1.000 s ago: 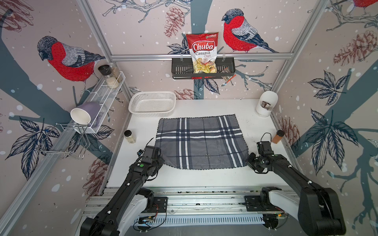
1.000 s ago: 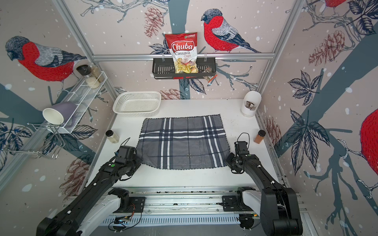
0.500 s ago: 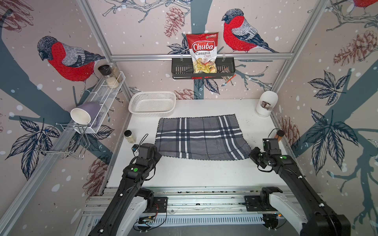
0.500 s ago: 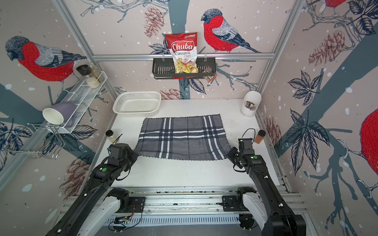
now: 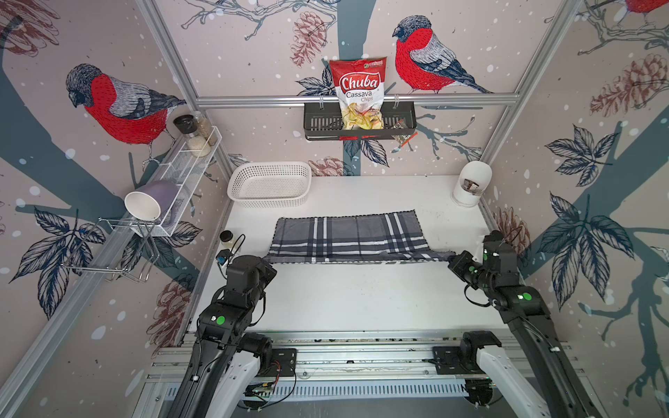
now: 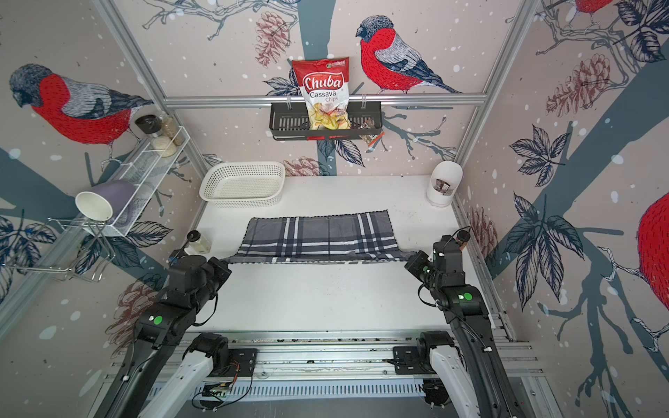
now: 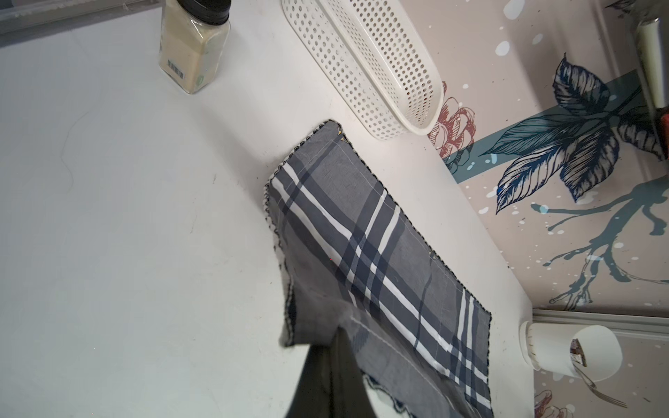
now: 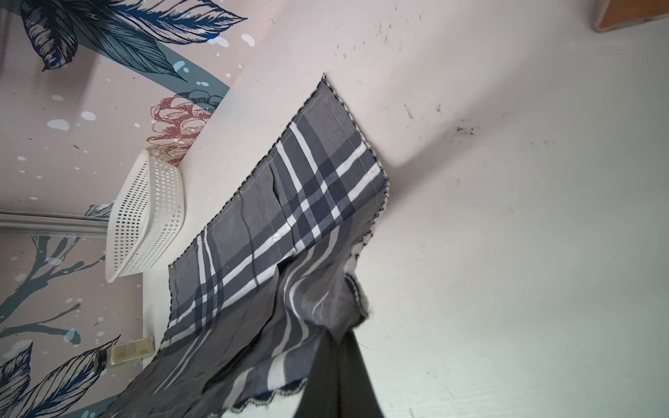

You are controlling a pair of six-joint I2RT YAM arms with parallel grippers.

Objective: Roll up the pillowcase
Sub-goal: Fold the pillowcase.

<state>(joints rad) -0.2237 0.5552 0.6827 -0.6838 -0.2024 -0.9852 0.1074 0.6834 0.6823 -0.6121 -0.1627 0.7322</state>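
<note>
The pillowcase (image 5: 347,235) (image 6: 318,235), grey with navy and white plaid stripes, lies across the middle of the white table (image 5: 354,304). Its far part is flat and its near edge is raised and stretched between the two arms. My left gripper (image 5: 269,258) (image 6: 226,260) is shut on the near left corner; the left wrist view shows the cloth (image 7: 380,253) pinched at the gripper (image 7: 338,336). My right gripper (image 5: 450,258) (image 6: 409,257) is shut on the near right corner, where the cloth (image 8: 289,217) bunches at the gripper (image 8: 344,334).
A white perforated basket (image 5: 269,184) stands just behind the cloth at the back left. A spice jar (image 5: 227,239) stands beside the left arm. A white holder (image 5: 470,184) is in the back right corner and a brown bottle (image 6: 461,239) by the right wall.
Both grippers have risen and moved toward the back wall with the near edge of the pillowcase. The cloth showing from above has grown much shorter front to back.
</note>
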